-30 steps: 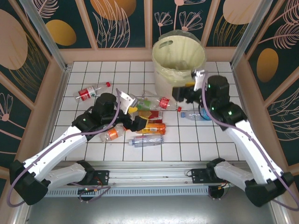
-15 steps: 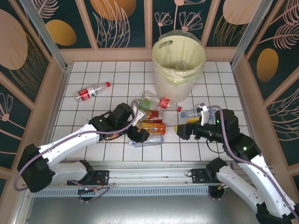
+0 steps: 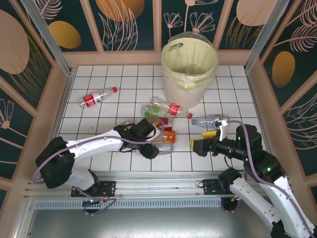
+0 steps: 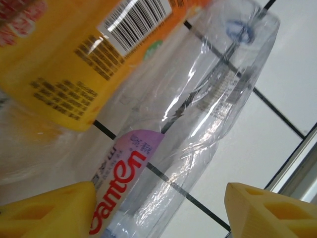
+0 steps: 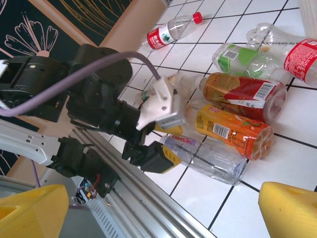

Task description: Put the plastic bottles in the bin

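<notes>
Mostly clear bottle [image 4: 208,114] (lilac label, red lettering) beside orange bottle [image 4: 64,59].

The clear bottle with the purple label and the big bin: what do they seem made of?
The clear bottle: probably thin glossy plastic; tile lines show through it and its creased wall glints. The bin: seemingly smooth white rigid plastic, though mostly covered; its liner looks like a thin pale yellow-green plastic bag, wrinkled over the rim.

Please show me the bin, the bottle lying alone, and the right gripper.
bin [image 3: 181,96], top view, white front wall
lone bottle [image 3: 97,97], top view, middle of body
right gripper [image 3: 202,140], top view, midway between fingertips
</notes>
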You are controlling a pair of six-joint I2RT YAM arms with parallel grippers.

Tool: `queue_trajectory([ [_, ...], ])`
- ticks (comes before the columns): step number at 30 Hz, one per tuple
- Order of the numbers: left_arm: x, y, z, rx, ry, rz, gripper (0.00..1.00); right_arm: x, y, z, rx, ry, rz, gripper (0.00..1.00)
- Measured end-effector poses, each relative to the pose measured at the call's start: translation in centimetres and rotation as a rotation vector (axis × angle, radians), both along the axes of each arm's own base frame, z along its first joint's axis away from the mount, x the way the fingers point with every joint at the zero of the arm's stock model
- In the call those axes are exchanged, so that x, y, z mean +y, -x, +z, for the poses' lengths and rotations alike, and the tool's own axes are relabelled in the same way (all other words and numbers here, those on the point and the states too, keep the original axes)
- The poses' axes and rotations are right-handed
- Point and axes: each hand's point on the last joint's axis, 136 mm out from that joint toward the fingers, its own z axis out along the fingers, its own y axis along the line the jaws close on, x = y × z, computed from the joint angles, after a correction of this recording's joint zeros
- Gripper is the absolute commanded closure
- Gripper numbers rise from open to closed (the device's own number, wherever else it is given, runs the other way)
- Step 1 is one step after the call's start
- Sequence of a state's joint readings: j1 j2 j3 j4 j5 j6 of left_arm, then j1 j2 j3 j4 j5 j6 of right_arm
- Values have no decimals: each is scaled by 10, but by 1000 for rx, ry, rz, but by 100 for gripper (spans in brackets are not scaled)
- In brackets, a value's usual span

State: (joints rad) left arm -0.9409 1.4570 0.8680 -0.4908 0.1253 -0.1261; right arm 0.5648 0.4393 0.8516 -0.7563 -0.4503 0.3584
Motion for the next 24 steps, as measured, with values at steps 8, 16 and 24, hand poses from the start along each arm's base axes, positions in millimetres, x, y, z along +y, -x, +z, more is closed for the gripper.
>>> queue_trajectory([
  [8,-13,10,-24,-15,-103,-61,30,-2,3,1,-8,-5,0,1],
  [16,-22,15,-34,-38,-151,-66,39,-2,3,3,-13,-9,1,1],
  [24,-31,15,-29,-46,-117,-66,46,-3,6,5,-28,-19,3,2],
])
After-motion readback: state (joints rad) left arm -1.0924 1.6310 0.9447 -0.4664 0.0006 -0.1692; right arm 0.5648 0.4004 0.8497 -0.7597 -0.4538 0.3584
